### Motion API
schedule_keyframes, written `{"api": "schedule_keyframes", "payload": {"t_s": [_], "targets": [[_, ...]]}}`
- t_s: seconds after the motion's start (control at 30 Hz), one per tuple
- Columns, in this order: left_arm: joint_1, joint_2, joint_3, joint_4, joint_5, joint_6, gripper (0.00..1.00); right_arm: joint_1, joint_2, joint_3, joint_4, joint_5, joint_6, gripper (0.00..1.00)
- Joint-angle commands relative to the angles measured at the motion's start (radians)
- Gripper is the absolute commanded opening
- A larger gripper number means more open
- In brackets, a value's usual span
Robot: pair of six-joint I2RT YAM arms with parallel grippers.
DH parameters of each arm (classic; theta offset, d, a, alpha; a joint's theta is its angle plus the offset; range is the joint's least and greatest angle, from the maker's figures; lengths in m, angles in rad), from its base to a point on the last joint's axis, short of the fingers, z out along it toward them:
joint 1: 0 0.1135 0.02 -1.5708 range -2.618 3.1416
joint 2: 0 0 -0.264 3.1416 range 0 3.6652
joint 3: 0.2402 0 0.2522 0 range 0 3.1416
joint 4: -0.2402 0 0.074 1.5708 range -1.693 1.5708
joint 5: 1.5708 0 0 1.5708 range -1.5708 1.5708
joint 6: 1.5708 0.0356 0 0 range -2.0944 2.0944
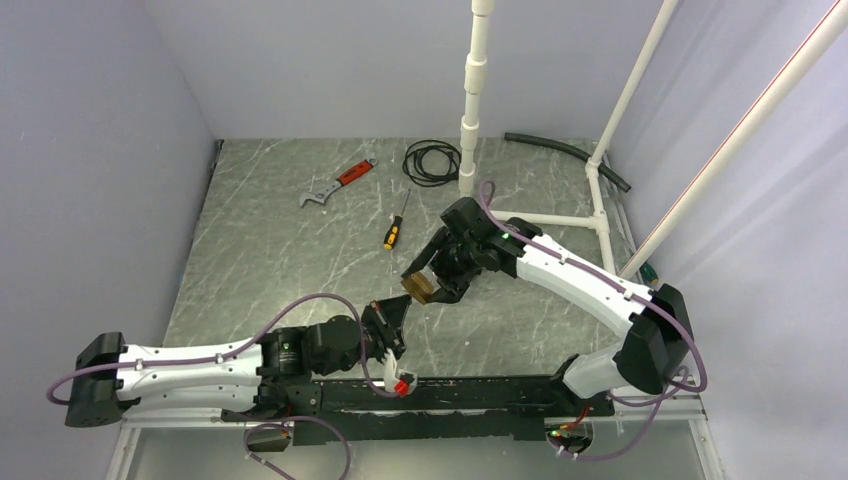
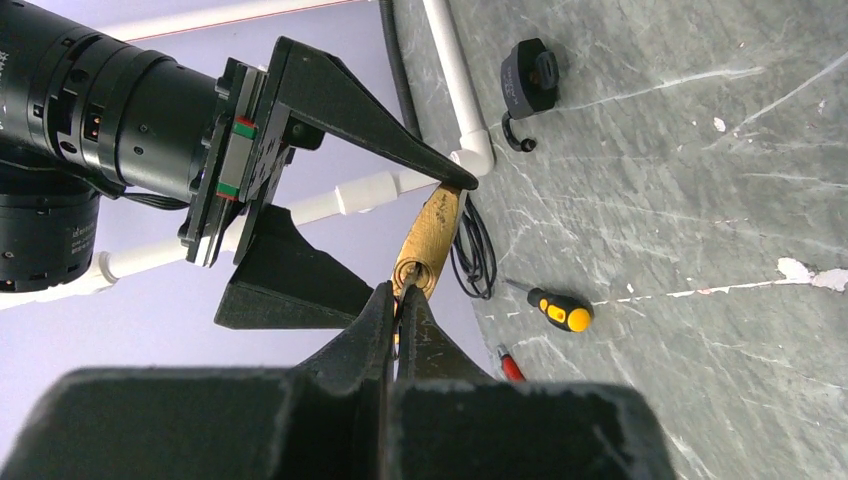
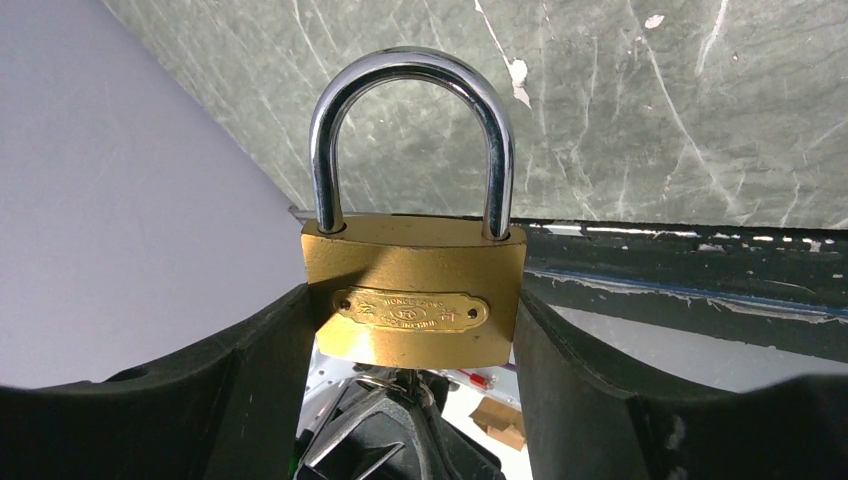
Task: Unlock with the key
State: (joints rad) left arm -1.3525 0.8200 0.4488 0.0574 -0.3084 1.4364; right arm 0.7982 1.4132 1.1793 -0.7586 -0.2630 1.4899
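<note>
Right now I am holding the brass padlock (image 3: 413, 300) up off the table (image 1: 270, 250) in the right gripper (image 1: 430, 276). Its fingers (image 3: 255, 370) are pressing against the two sides of the body, set just as wide as the lock. The chrome shackle is pointing away from the wrist and is sitting down in both holes. The lock is hanging over the near middle of the table, between the two arms. I am bringing the left gripper (image 2: 398, 300) up against the lock's underside, and its fingers are pinching almost completely together on the key (image 3: 405, 378). Only a sliver of silver metal is showing at the keyhole, so I cannot tell how deep it is sitting. Farther back, a screwdriver (image 1: 396, 228), a red-handled wrench (image 1: 335, 185) and a coil of black cable (image 1: 432, 162) are lying well apart from the lock.
</note>
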Motion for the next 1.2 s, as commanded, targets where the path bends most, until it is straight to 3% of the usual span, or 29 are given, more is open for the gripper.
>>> {"api": "schedule_keyframes", "payload": {"t_s": [0.0,0.43,1.07,1.17], "targets": [[0.001,0.026,-0.021,-0.039,-0.063,0.009,0.0,0.01,-0.059,0.064,0.07,-0.128,0.016,0.0],[0.001,0.053,-0.015,-0.056,-0.065,-0.014,0.0,0.021,-0.078,0.072,0.068,-0.119,0.015,0.0],[0.016,0.073,0.006,-0.085,-0.047,-0.063,0.0,0.183,-0.071,0.133,0.049,-0.003,0.042,0.0],[0.016,0.067,0.002,-0.088,-0.042,-0.067,0.21,0.181,-0.081,0.12,0.038,0.03,0.047,0.0]]}}
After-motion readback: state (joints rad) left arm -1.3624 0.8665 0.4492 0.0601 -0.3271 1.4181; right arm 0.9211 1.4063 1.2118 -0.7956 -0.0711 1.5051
